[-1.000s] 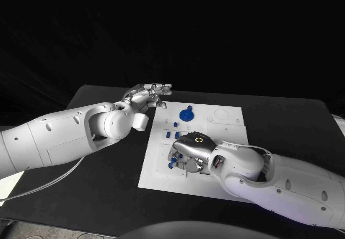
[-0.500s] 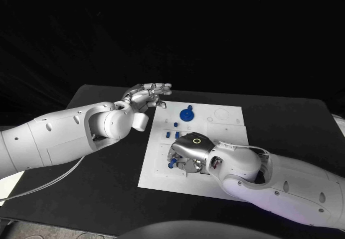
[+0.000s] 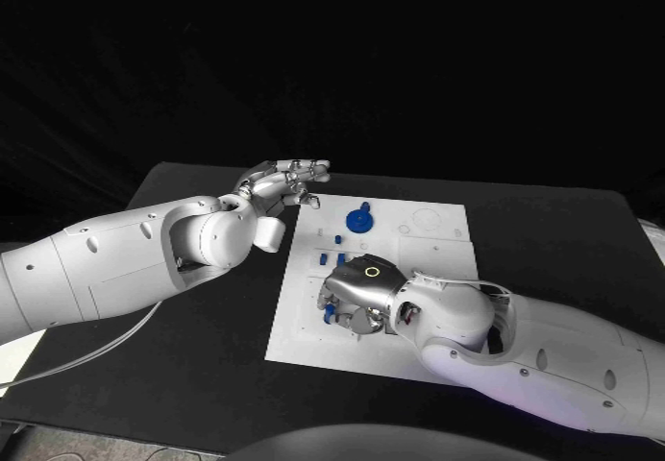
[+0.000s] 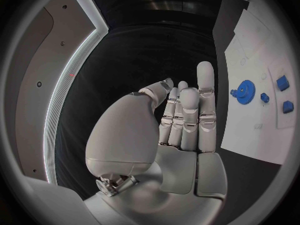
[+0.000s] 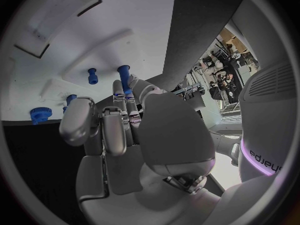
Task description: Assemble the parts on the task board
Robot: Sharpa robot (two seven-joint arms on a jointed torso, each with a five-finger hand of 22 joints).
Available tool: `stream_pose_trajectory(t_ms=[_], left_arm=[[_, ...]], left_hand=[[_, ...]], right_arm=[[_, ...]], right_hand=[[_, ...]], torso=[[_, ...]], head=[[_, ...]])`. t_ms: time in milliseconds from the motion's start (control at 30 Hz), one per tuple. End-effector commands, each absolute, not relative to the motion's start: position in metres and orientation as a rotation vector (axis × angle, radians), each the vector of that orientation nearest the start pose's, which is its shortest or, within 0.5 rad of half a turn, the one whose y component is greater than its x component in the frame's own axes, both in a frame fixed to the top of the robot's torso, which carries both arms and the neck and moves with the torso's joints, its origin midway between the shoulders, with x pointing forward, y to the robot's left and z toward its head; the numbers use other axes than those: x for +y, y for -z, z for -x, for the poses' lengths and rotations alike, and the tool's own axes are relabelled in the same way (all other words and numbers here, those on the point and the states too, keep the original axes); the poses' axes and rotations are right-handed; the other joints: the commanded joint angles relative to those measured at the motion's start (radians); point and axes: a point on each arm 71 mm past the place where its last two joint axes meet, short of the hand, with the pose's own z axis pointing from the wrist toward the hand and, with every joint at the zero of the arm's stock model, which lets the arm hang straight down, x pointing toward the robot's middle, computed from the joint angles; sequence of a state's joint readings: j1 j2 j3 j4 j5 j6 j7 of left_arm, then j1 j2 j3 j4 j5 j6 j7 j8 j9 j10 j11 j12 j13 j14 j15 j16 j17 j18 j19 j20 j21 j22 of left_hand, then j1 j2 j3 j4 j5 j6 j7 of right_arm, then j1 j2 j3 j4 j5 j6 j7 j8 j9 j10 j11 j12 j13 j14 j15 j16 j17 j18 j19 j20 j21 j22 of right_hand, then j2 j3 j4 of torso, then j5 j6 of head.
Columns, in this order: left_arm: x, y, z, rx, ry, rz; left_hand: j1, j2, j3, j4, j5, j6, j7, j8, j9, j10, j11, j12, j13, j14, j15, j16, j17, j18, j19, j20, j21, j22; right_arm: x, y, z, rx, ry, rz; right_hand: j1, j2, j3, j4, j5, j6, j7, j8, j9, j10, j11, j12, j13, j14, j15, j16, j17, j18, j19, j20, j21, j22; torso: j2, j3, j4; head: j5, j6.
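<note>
The desk (image 3: 181, 355) is black with a matte top, and it carries the work. Its far edge runs straight across the head view, and beyond that edge all is dark. A pale cable (image 3: 86, 353) curves over the desk's near left part toward the left edge. On the far right, a small pale object (image 3: 652, 233) lies at the desk's edge, too cropped to identify.
</note>
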State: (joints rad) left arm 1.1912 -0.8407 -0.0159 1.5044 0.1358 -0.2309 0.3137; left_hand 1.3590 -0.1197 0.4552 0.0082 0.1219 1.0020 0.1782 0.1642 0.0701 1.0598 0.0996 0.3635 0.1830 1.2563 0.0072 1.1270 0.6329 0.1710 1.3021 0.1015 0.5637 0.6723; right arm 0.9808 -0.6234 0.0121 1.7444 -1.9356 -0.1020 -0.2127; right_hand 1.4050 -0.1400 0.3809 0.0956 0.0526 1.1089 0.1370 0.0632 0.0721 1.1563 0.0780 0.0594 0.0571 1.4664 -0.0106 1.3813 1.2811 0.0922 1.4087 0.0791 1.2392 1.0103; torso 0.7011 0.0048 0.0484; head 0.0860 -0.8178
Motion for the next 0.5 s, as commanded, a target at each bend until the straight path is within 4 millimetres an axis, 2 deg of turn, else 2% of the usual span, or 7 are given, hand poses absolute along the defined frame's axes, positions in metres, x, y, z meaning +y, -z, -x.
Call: stream_pose_trajectory(t_ms=[33, 200, 400, 500], left_arm=[[0.209, 0.182, -0.493, 1.463, 1.634, 1.302], [0.209, 0.182, -0.493, 1.464, 1.633, 1.303], [0.209, 0.182, -0.493, 1.464, 1.633, 1.303], [0.21, 0.182, -0.493, 1.463, 1.631, 1.304]], left_hand=[[0.006, 0.005, -0.002, -0.006, 0.004, -0.01, 0.0, 0.005, 0.0, -0.006, -0.002, 0.001, 0.001, -0.006, 0.003, 0.005, -0.001, 0.009, -0.007, 0.002, -0.006, 0.0], [0.006, 0.005, -0.002, -0.006, 0.004, -0.01, 0.0, 0.005, 0.0, -0.006, -0.002, 0.001, 0.001, -0.006, 0.003, 0.005, -0.001, 0.009, -0.007, 0.002, -0.006, 0.0], [0.006, 0.005, -0.002, -0.006, 0.004, -0.01, 0.0, 0.005, 0.0, -0.006, -0.002, 0.001, 0.001, -0.006, 0.003, 0.005, -0.001, 0.009, -0.007, 0.002, -0.006, 0.0], [0.006, 0.005, -0.002, -0.006, 0.004, -0.01, 0.0, 0.005, 0.0, -0.006, -0.002, 0.001, 0.001, -0.006, 0.003, 0.005, -0.001, 0.009, -0.007, 0.002, -0.006, 0.0]], right_arm=[[-0.037, 0.231, -0.372, 1.656, -0.789, 0.707], [-0.038, 0.23, -0.373, 1.64, -0.812, 0.682], [-0.044, 0.225, -0.373, 1.592, -0.837, 0.633], [-0.052, 0.221, -0.372, 1.571, -0.85, 0.599]], right_hand=[[-0.029, -0.015, -0.028, 0.006, -0.003, -0.031, 0.003, -0.002, -0.006, -0.058, 0.011, 0.002, 0.004, 0.048, 0.009, -0.01, -0.012, 0.013, -0.007, 0.01, -0.012, -0.015], [-0.056, -0.025, -0.1, 0.021, 0.011, -0.062, 0.006, -0.001, -0.005, -0.087, 0.013, 0.012, 0.007, 0.046, 0.013, -0.014, -0.021, 0.017, -0.011, 0.017, -0.022, -0.029], [-0.052, -0.014, -0.19, 0.043, 0.006, -0.088, 0.005, -0.001, -0.004, -0.107, 0.016, 0.021, 0.008, 0.044, 0.014, -0.019, -0.033, 0.02, -0.015, 0.019, -0.033, -0.045], [-0.046, -0.01, -0.211, 0.05, 0.006, -0.09, 0.006, 0.0, -0.004, -0.105, 0.014, 0.026, 0.008, 0.043, 0.014, -0.024, -0.041, 0.021, -0.017, 0.019, -0.039, -0.053]], torso=[[0.0, 0.0005, -0.0006], [0.0, 0.0008, -0.0009], [0.0, 0.0013, -0.0004], [0.0, 0.0015, -0.0013]], head=[[0.0, 0.0], [-0.001, 0.0], [-0.005, 0.002], [-0.009, 0.005]])
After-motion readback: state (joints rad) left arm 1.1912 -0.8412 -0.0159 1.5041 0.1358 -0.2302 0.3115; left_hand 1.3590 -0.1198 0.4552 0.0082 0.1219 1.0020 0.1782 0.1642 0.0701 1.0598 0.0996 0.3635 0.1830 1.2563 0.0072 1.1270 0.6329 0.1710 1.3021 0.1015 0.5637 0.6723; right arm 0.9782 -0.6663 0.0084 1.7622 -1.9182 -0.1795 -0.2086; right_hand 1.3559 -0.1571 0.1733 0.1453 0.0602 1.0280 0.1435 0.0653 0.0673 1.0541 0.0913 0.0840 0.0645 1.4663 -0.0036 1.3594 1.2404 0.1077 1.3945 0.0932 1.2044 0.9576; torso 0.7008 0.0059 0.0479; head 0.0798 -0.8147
